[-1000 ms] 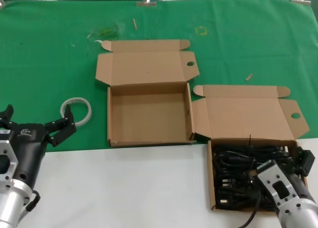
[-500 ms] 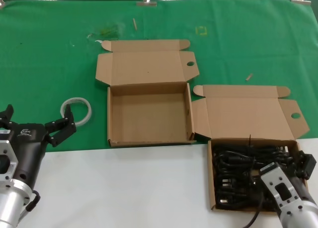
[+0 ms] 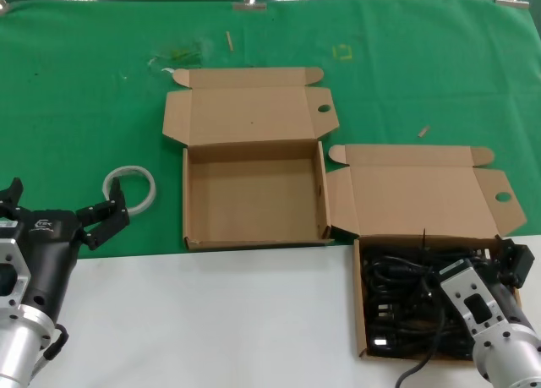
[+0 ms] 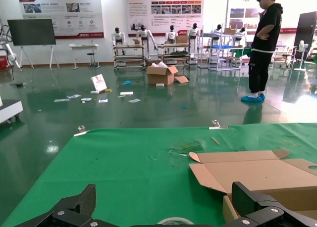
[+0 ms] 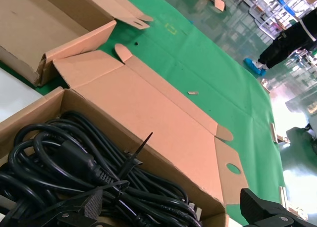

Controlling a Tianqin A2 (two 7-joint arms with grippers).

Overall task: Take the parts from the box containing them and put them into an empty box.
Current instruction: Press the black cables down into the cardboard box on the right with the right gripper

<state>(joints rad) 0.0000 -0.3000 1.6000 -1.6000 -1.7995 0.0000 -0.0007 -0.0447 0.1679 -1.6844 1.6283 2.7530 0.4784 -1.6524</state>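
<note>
The parts, black power cords [image 3: 396, 280], lie tangled in the box containing them [image 3: 358, 308] at the right, whose winged lid [image 3: 416, 198] is folded back. My right gripper [image 3: 472, 275] hangs open just over that box's far right part. In the right wrist view the cords [image 5: 74, 158] fill the space between its spread fingers [image 5: 85, 207], and nothing is gripped. The empty box [image 3: 254, 204] stands in the middle with its plain lid [image 3: 249, 113] laid back. At the far left my left gripper [image 3: 63, 200] is parked open above the table's near edge, holding nothing.
A white ring [image 3: 129, 189] lies on the green cloth [image 3: 84, 92] just beyond the left gripper, and shows low in the left wrist view [image 4: 174, 220]. Small scraps [image 3: 423, 131] lie on the cloth. The white table strip [image 3: 211, 320] runs along the front.
My right gripper has shifted slightly over the cord box, ending a little farther from the near edge. The left arm and both boxes have not moved.
</note>
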